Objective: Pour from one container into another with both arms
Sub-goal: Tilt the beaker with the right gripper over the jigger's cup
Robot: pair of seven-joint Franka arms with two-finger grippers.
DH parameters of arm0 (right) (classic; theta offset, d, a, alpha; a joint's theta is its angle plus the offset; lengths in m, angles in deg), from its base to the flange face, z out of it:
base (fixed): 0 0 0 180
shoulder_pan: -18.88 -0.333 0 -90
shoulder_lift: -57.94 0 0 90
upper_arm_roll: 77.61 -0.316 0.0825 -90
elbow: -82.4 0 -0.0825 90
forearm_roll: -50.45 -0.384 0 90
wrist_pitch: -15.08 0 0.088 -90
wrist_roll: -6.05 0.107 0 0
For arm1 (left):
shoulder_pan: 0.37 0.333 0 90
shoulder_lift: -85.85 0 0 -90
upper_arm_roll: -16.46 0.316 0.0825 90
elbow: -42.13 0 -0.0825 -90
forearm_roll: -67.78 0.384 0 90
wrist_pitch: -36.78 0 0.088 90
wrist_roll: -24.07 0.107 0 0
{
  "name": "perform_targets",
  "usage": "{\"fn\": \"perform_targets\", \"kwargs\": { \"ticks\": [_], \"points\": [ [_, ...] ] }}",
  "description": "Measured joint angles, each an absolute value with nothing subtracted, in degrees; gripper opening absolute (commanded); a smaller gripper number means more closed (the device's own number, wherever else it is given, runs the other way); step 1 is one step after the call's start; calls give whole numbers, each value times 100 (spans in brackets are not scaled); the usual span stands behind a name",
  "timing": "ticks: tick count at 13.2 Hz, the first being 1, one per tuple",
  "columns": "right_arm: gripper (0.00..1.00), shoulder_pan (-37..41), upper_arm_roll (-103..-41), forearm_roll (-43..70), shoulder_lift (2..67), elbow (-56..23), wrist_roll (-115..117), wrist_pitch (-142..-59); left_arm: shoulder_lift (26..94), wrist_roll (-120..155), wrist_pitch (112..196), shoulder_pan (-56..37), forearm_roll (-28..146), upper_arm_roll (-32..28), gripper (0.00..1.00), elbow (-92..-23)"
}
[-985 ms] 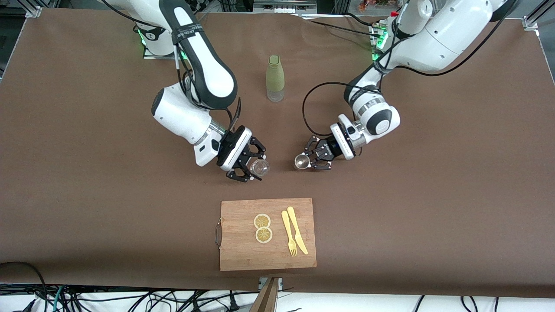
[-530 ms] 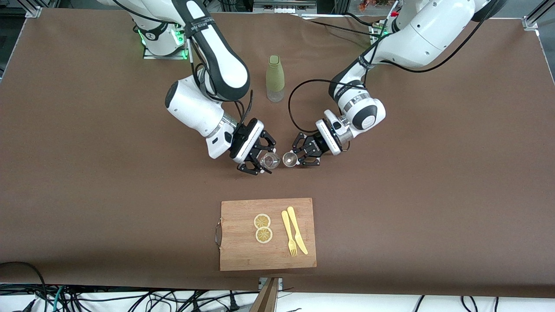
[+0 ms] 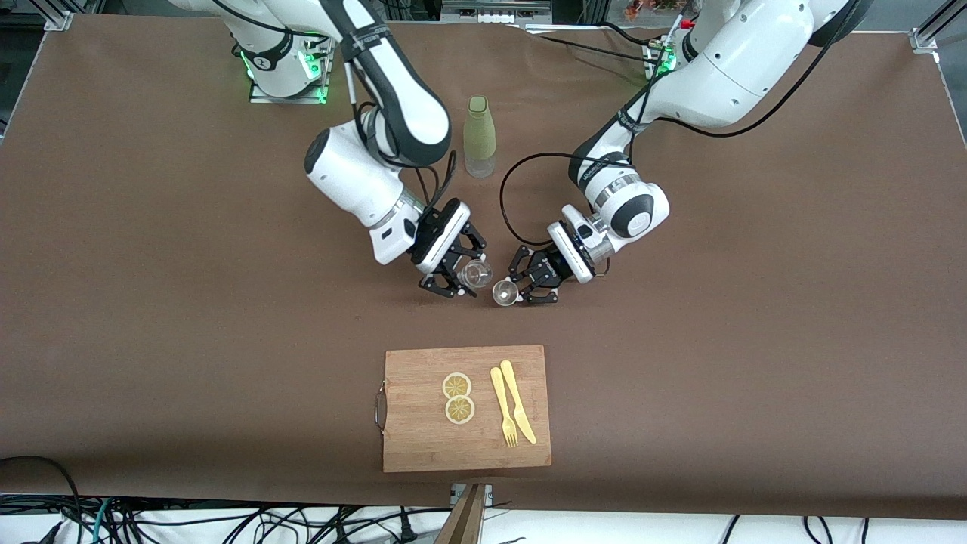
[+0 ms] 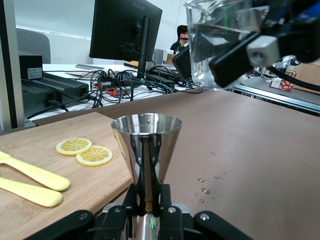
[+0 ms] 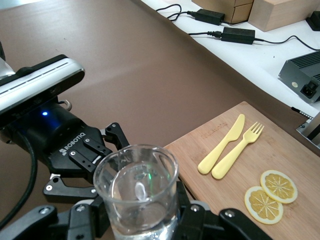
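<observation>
My right gripper is shut on the tiny clear glass cup, held above the table's middle. In the right wrist view the cup stands mouth up between the fingers. My left gripper is shut on the narrow waist of the silvery jigger, which stands upright with its open cone up. The left wrist view shows the cup higher than the jigger's rim and off to one side, close but apart. The left gripper's body shows just past the cup in the right wrist view.
A wooden cutting board lies nearer the front camera, carrying two lemon slices and a yellow fork and knife. A tall olive-green bottle stands farther back, between the arms. A few water drops lie on the brown table beside the jigger.
Both arms have swung toward each other. The cup and the jigger, once well apart, now sit almost side by side over the table's middle. Both grips stayed shut.
</observation>
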State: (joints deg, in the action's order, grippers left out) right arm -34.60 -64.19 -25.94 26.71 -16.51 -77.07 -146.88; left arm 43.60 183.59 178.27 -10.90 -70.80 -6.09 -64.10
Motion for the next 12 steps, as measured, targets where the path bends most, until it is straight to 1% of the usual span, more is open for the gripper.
{"fn": "perform_targets", "kwargs": {
  "ticks": [3,12],
  "points": [
    [33,-3681,-6420,-2594,2611,-1677,-7687,-15039,4356,18450,17849,-1171,-7081,-552,0,-6386],
    [33,-3676,-6379,-2594,2468,-1660,-7687,-15718,4357,18637,17856,-1156,-7081,-454,0,-6410]
  ]
}}
